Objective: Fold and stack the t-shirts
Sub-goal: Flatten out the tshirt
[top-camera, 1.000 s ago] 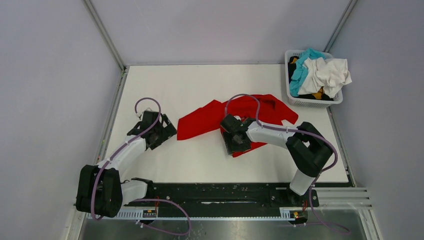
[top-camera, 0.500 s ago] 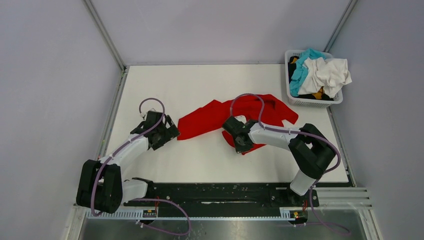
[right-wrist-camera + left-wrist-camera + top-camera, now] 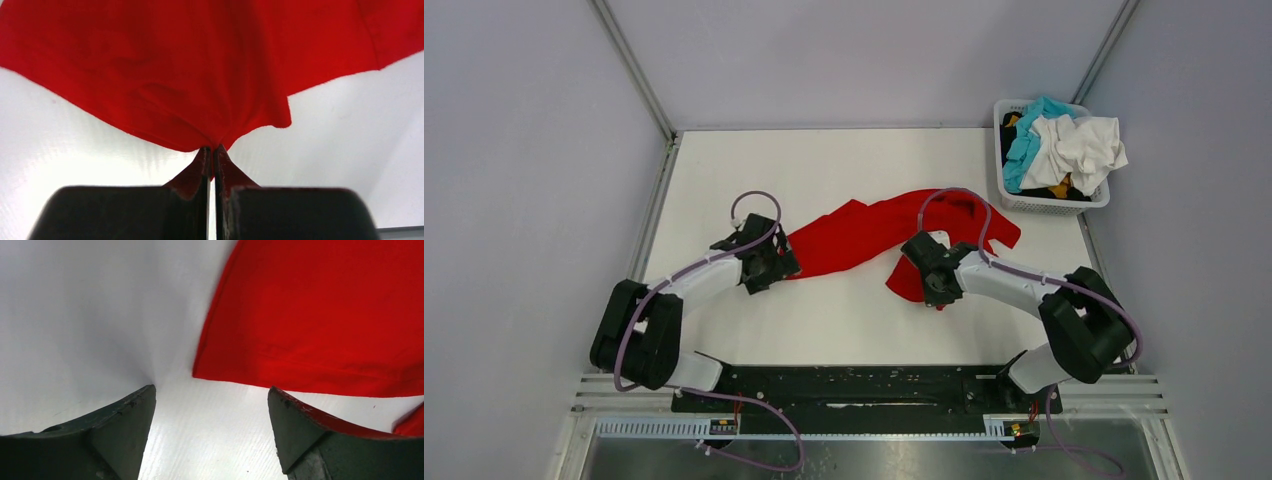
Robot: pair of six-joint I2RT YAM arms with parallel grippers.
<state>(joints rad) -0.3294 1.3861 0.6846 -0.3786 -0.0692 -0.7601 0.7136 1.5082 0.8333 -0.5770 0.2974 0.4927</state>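
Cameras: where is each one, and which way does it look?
Top external: above and behind the arms, looking down at table, red t-shirt and basket; both arms show.
Left wrist: on the left arm, facing the t-shirt's corner; open left gripper shows.
Right wrist: on the right arm, facing the t-shirt; right gripper, shut on it, shows.
Shared: all three see the red t-shirt.

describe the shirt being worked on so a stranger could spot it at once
Look at the white table. The red t-shirt lies spread across its middle, its near edge pinched in the right fingers. It is the only shirt outside the white basket at the far right corner.
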